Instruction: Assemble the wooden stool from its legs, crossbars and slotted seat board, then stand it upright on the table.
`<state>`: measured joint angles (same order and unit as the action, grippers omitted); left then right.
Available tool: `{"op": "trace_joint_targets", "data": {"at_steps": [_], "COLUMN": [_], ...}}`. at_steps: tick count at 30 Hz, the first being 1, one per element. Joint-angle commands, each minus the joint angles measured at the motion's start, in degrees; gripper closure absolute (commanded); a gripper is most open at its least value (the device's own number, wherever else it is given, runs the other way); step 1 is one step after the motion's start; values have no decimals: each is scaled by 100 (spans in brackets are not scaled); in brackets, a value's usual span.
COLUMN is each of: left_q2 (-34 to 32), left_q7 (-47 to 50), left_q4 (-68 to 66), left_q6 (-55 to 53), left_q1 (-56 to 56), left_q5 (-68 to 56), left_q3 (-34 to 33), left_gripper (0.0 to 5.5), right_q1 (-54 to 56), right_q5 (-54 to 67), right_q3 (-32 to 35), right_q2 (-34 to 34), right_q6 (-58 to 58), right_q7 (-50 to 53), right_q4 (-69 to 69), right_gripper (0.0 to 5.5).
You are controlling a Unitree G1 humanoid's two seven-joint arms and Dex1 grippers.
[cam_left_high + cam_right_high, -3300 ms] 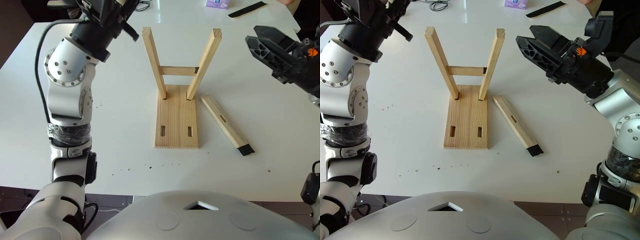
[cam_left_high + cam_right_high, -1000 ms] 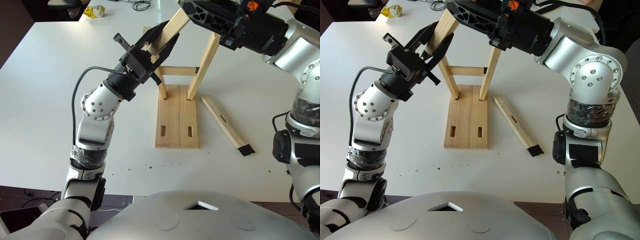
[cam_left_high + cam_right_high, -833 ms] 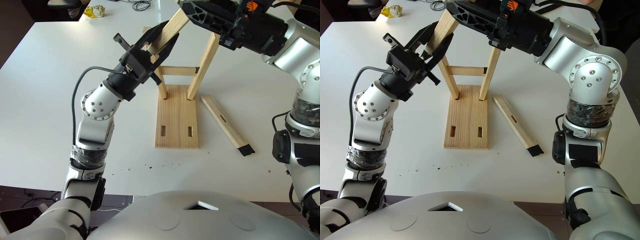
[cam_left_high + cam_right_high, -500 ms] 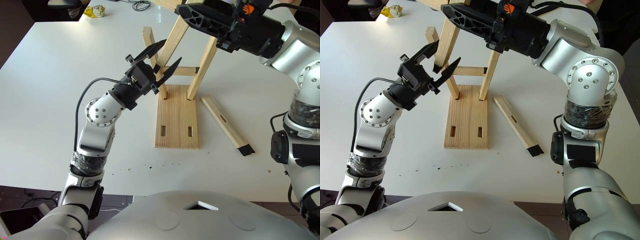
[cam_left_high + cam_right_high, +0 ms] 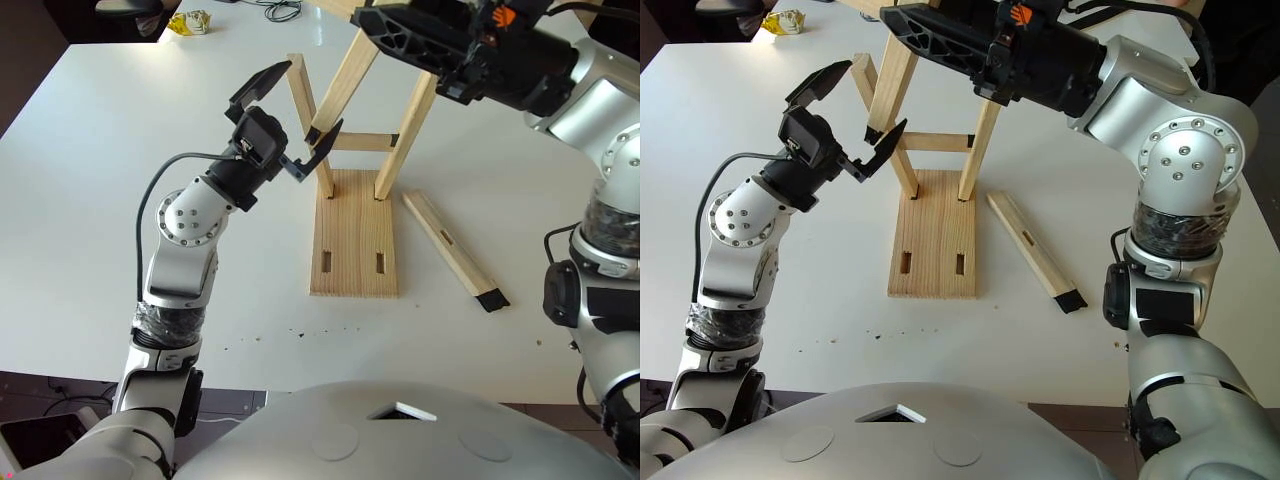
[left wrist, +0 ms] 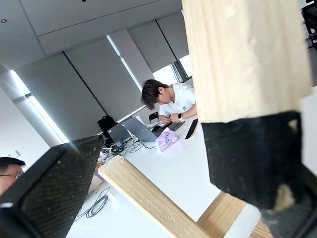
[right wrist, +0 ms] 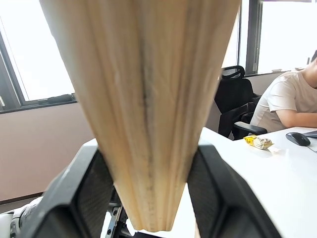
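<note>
Overall: a white table point(image 5: 100, 150) carries a partly built wooden stool, lying upside down.
Room: yellow wrapper point(image 5: 190, 21) and cables point(image 5: 280, 10) sit at the table's far edge; the right wrist view shows a black office chair point(image 7: 233, 82) and bright windows point(image 7: 34, 59) behind.
Seat board point(image 5: 353, 240): flat on the table at the centre, underside up.
Far slots: two standing legs, left leg point(image 5: 299, 85) and right leg point(image 5: 407, 130), rise from them and lean outward.
Crossbar point(image 5: 358, 142): joins the two standing legs partway up.
Near slots point(image 5: 326, 261): two small dark holes, open, at the board's near end.
Loose leg point(image 5: 450, 248): lying flat on the table just right of the board, apart from it, black tip toward the robot.
Right gripper point(image 7: 153, 193): raised over the far end of the stool, pinching a raised leg point(image 5: 345, 85) between its two fingers.
Raised leg: slants down toward the robot's left, crossing in front of the standing legs; its black-tipped lower end is close against one left fingertip point(image 5: 325, 135); contact cannot be told.
Left gripper point(image 5: 293, 108): fingers spread wide, at the raised leg's lower end, not closed on it.
</note>
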<state>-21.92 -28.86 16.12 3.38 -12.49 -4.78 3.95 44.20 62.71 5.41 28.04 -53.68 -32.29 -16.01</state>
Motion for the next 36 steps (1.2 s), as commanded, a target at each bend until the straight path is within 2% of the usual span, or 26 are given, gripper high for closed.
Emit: {"op": "trace_joint_targets", "data": {"at_steps": [1, 8, 15, 23, 26, 31, 36], "left_q2": [-36, -61, -90, -423, -523, -619, -706], "left_q7": [-8, -15, -16, 65, 63, -26, -183], "left_q4": [-36, -44, -237, -929, -1217, -1471, -1586], "left_q6": [24, -35, -62, -147, -109, -60, -20], "left_q1": [18, 129, 152, -126, -314, -549, -634], "left_q5": [-31, -112, -147, -191, -183, -213, -229], "left_q3": [-79, -206, -300, -952, -1092, -1149, -1110], "left_gripper": [10, 10, 10, 10, 10, 10, 10], "right_q1": [-49, -654, -1109, -2384, -2825, -3521, -4152], "right_q5": [47, 381, 655, 823, 409, -1022, -2351], "right_q3": [179, 757, 972, 1126, 903, 90, -514], "right_q2": [188, 1045, 1423, 2043, 2052, 1938, 1901], "right_q6": [-12, -362, -500, -535, -211, 773, 1924], "right_q7": [-90, -322, -464, -1067, -1241, -1437, -1727], "right_q4": [-281, -699, -1031, -1789, -2133, -2618, -2491], "right_gripper": [346, 346, 346, 346, 346, 346, 346]}}
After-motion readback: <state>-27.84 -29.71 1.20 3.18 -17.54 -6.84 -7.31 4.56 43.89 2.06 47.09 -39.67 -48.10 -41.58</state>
